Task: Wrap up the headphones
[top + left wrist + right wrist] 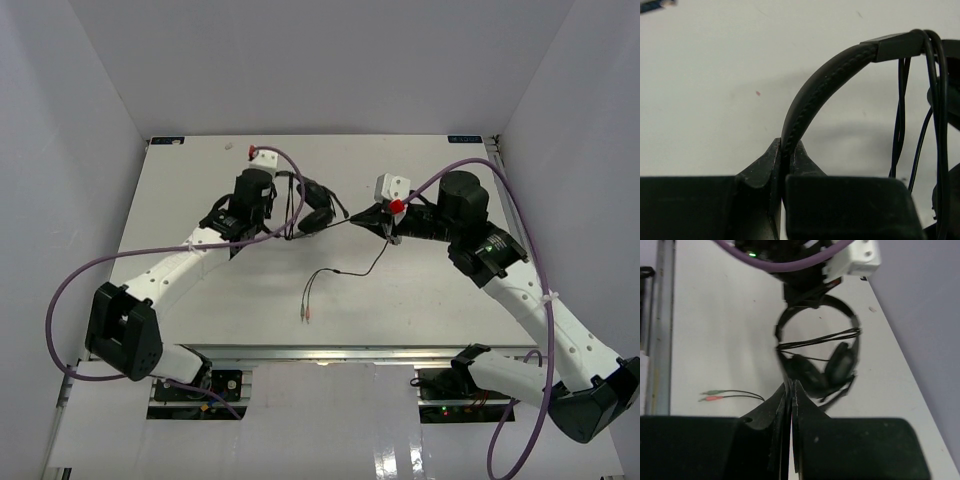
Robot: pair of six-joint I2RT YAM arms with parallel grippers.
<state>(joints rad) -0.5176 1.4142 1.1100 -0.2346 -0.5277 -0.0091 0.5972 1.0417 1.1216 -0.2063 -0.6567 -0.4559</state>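
Observation:
The black headphones (318, 214) are held up over the middle of the white table (190, 180). My left gripper (287, 212) is shut on the thin headband (815, 90), pinched between its fingers (760, 170). Cable turns lie across the band (820, 338) and hang beside it (935, 100). My right gripper (358, 218) is shut on the thin black cable just right of the earcups (840, 362), with the cable running into its closed fingers (807, 405). The loose cable end (370, 268) trails to the table and ends in a green and a red plug (305, 313), also in the right wrist view (710, 395).
Pale walls close in the table on the left, back and right. A metal rail (330, 352) runs along the near edge. Thick purple robot cables (120, 262) loop beside both arms. A small red mark (228, 147) lies at the far edge.

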